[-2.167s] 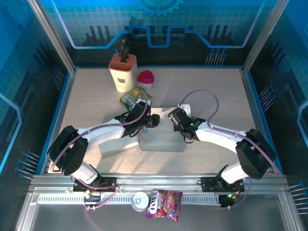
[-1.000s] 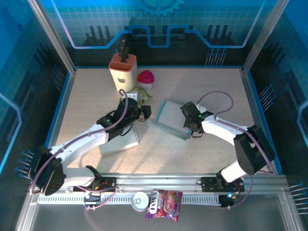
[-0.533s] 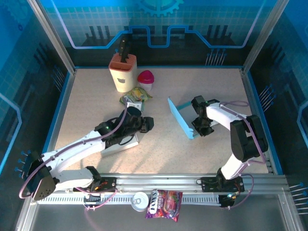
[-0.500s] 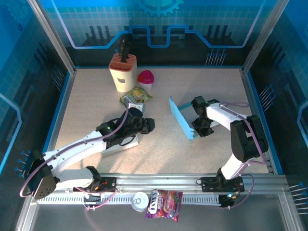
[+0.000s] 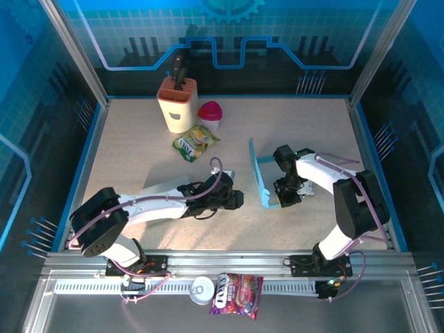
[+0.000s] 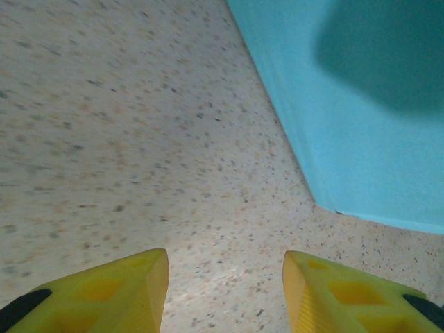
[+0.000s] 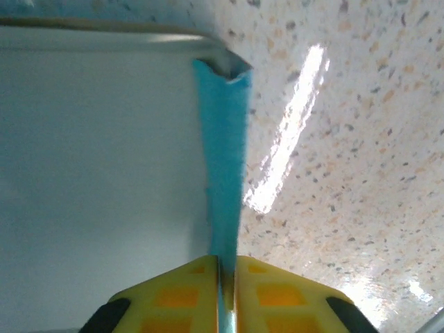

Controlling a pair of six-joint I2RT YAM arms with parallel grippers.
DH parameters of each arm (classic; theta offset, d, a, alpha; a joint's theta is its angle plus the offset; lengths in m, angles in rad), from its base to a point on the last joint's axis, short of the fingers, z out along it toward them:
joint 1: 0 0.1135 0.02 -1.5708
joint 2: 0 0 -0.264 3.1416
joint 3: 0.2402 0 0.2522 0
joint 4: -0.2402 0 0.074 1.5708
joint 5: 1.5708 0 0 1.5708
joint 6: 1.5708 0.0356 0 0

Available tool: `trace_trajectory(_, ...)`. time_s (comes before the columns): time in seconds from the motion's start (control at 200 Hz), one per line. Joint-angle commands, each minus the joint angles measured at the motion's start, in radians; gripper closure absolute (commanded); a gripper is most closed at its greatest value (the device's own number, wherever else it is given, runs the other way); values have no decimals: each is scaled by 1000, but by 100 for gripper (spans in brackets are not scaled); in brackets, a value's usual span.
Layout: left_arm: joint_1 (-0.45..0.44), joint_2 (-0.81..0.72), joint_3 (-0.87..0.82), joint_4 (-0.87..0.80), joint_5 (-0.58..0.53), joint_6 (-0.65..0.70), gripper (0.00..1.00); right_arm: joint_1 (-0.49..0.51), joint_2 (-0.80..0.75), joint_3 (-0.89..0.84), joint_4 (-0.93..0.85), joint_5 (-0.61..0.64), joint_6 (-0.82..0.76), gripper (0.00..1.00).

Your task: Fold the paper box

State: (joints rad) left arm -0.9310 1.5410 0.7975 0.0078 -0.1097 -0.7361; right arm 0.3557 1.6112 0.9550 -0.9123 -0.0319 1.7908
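Clutter at the back of the tabletop (image 5: 125,159), a knife block (image 5: 177,104), a snack packet (image 5: 194,141) and a pink-lidded cup (image 5: 210,113), stands well apart from the work. The left arm (image 5: 166,201) lies low across the surface and reaches rightward, so the left jaws end just beside the near corner of the paper box (image 5: 258,182). In the left wrist view its yellow fingers (image 6: 104,295) stand apart with nothing but speckled surface between them. The box's blue wall rises just ahead and to the right, with no contact that can be seen.

The paper box is right of centre, lying flat on its base with a side wall standing up, its blue outer face turned left and its pale inner face toward the right arm (image 5: 326,177). The right jaws are clamped on it. The right wrist view shows a thin blue edge of card pinched between the two fingers (image 7: 180,298) and running away to a creased corner.

The step in hand looks like raising one wall along its crease, the right side holding the panel upright while the left comes in to help. No closed box shape is formed yet, so most of the folding seems ahead. Next, the left jaws would need to meet the blue face gently, bracing or gripping it without toppling it. The right pinch would have to hold, since thin card could bow or skid on the smooth tabletop.
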Motion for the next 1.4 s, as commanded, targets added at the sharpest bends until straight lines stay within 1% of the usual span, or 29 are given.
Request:
trace_trajectory(0.0,-17,32,15,95,25,-35,52,15,-66,-42,1,-15,48,74)
trace_trajectory(0.155,-20,59,32,115,21,-36,53,17,-152,-70,30,13,57,54)
trace_trajectory(0.175,-20,61,35,115,21,-36,53,17,-160,-93,27,20,57,53)
trace_trajectory(0.255,-21,68,40,116,19,-35,53,16,-187,-88,10,46,43,46)
trace_trajectory(0.37,-23,69,43,105,9,-30,53,19,-245,-81,16,128,-20,43)
trace_trajectory(0.41,-24,67,42,102,6,-29,53,15,-278,-81,87,157,-95,43)
trace_trajectory(0.49,-24,58,40,92,-3,-29,53,5,-351,-99,287,170,-322,44)
trace_trajectory(0.545,-23,42,32,90,-13,-29,53,4,-401,-124,452,140,-534,45)
trace_trajectory(0.58,-23,25,24,86,-23,-29,53,8,-428,-121,504,109,-653,44)
trace_trajectory(0.615,-23,3,18,73,-36,-25,53,14,-442,-104,511,78,-758,44)
trace_trajectory(0.655,-23,-26,15,54,-46,-13,52,27,-453,-81,477,59,-865,43)
trace_trajectory(0.705,-23,-68,3,45,-56,4,51,46,-454,-13,430,30,-988,41)
trace_trajectory(0.825,-23,-229,-58,55,-77,43,49,99,-423,94,312,-28,-1165,37)
trace_trajectory(0.915,-23,-363,-91,24,-83,62,47,136,-385,155,241,-15,-1224,34)
trace_trajectory(1.051,-23,-514,-88,-110,-102,79,46,158,-326,215,212,-32,-1251,34)
trace_trajectory(1.251,-23,-630,-108,-215,-102,83,46,192,-223,289,182,-11,-1231,48)
trace_trajectory(1.331,-23,-654,-120,-233,-101,77,46,201,-202,289,203,1,-1203,52)
trace_trajectory(1.396,-23,-671,-131,-235,-99,75,46,203,-191,283,225,11,-1167,58)
